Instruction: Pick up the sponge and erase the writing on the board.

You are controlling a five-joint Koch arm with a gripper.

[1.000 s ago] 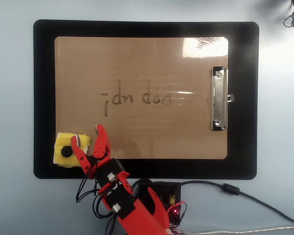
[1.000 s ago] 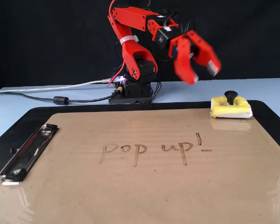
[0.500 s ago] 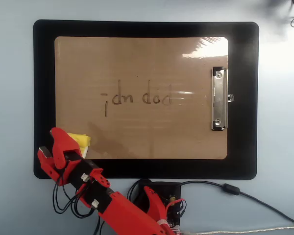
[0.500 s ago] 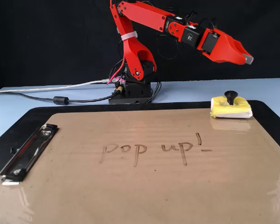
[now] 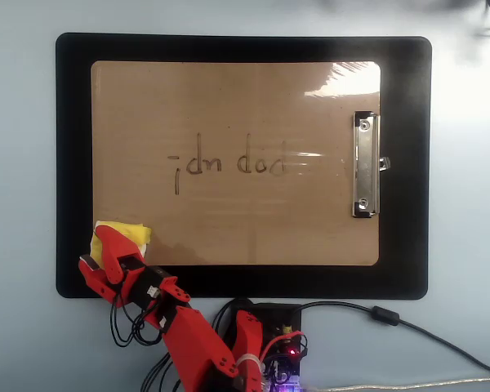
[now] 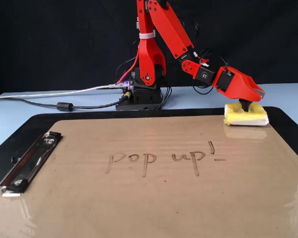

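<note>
Handwriting point(image 5: 233, 166) on board point(image 5: 147, 106): "jdn dod" in overhead view; "pop up!_" in fixed view.

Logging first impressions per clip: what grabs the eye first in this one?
The bright red arm, its gripper lowered right over the yellow sponge at the board's corner nearest the robot base. Next, the big tan board on a black mat, with dark writing across its middle and a silver clip on one short edge.

The board point(image 5: 229, 106) lies flat and mostly bare, with wide open room above the writing point(image 5: 233, 166). Its only raised obstacles are the metal clip point(image 5: 364, 166) at one end and the sponge point(image 6: 245, 114) at a near corner, where the gripper point(image 6: 256, 94) crowds in directly above it.
</note>
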